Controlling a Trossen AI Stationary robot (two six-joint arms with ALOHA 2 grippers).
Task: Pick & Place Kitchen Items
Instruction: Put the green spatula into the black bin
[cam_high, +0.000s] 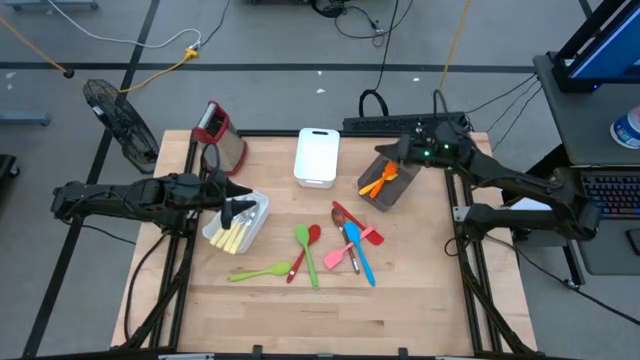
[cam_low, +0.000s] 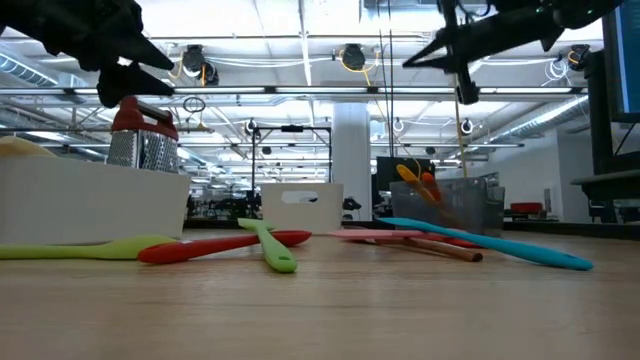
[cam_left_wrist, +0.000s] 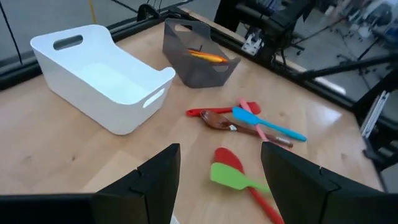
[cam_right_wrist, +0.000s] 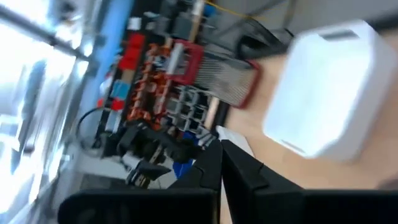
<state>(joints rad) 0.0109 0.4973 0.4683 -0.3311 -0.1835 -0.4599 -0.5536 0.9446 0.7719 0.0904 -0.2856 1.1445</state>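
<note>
Several kitchen items lie loose on the wooden table: a green spatula (cam_high: 258, 272), a red spoon (cam_high: 301, 252), a green spoon (cam_high: 304, 240), a pink spatula (cam_high: 336, 256), a blue spatula (cam_high: 358, 250) and a red utensil (cam_high: 348, 214). Two orange utensils (cam_high: 378, 182) lean inside the grey bin (cam_high: 392, 194). Pale-yellow-handled cutlery (cam_high: 232, 238) lies in a white bin (cam_high: 250, 228) at the left. My left gripper (cam_high: 232, 208) hovers open above that bin, nothing between its fingers (cam_left_wrist: 155, 174). My right gripper (cam_high: 393, 152) is shut and empty, raised over the grey bin's far end.
An empty white bin (cam_high: 317, 160) stands at the far middle of the table. A steel box grater with a red top (cam_high: 218, 135) lies at the far left. Bare wood runs along the near edge. Black frame rails border the table's sides.
</note>
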